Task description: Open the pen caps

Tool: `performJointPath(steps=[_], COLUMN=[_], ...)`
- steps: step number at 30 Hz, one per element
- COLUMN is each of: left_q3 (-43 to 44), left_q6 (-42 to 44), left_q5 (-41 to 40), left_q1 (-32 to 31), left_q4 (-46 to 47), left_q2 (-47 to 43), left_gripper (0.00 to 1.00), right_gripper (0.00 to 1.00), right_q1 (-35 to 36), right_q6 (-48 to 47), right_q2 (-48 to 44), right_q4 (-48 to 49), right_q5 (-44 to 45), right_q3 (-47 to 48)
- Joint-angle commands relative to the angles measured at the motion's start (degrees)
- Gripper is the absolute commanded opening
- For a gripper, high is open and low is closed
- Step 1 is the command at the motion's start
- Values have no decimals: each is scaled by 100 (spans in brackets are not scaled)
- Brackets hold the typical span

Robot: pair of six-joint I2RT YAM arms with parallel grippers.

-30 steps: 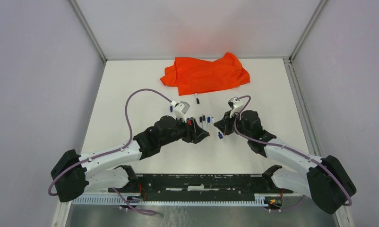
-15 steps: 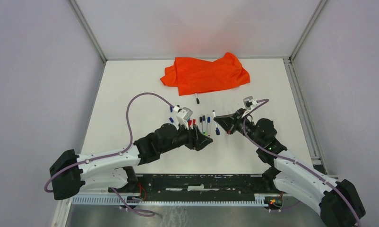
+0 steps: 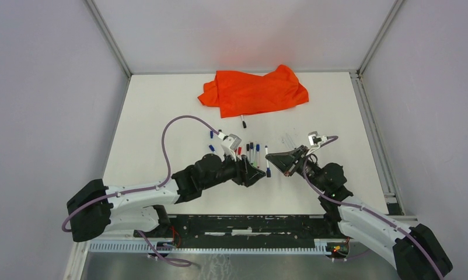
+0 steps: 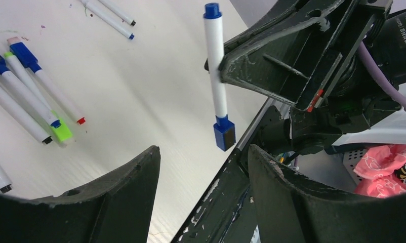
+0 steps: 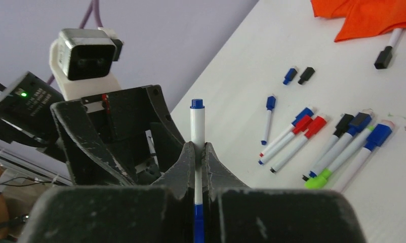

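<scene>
My right gripper [image 3: 272, 158] is shut on a thin white pen [image 5: 197, 132] and holds it off the table; the pen also shows in the left wrist view [image 4: 217, 76]. Its blue cap [image 4: 224, 134] hangs at the lower end and shows behind the fingers in the right wrist view [image 5: 198, 226]. My left gripper [image 4: 203, 169] is open, and the blue cap sits just beyond the gap between its jaws without touching. In the top view the left gripper [image 3: 256, 174] is close beside the pen's cap [image 3: 268, 172]. Two loose caps, blue [image 5: 290, 75] and black [image 5: 306, 75], lie on the table.
Several capped and uncapped pens [image 3: 252, 153] lie in a row on the white table, seen too in the right wrist view [image 5: 337, 142]. A black-capped pen [image 3: 243, 122] lies by the orange cloth [image 3: 252, 90] at the back. The table's near edge rail [image 3: 249, 224] is close below.
My right gripper has swung higher and level with the blue-capped pen in it, its arm drawn back to the right. My left gripper has moved right and nearer, up to the pen's cap.
</scene>
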Motion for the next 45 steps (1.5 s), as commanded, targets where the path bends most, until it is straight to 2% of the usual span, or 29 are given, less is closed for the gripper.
performJointPath(steps=[1, 8, 31, 45], left_q3=[12, 119, 352, 357], left_q6=[300, 283, 267, 176], left_q5=[8, 413, 790, 1050], left_q1=[-47, -86, -264, -329], left_q4=[454, 839, 1327, 1719], left_q2=[-90, 142, 548, 719], left_gripper=[70, 70, 69, 62], right_gripper=[0, 0, 0, 0], right_q1=[27, 24, 38, 49], right_q6=[439, 744, 1386, 1570], right_q2=[-103, -96, 708, 983], right_q4=[1002, 1402, 2566, 3057], right_q5=[-138, -162, -243, -227], right_q3=[-20, -138, -269, -443])
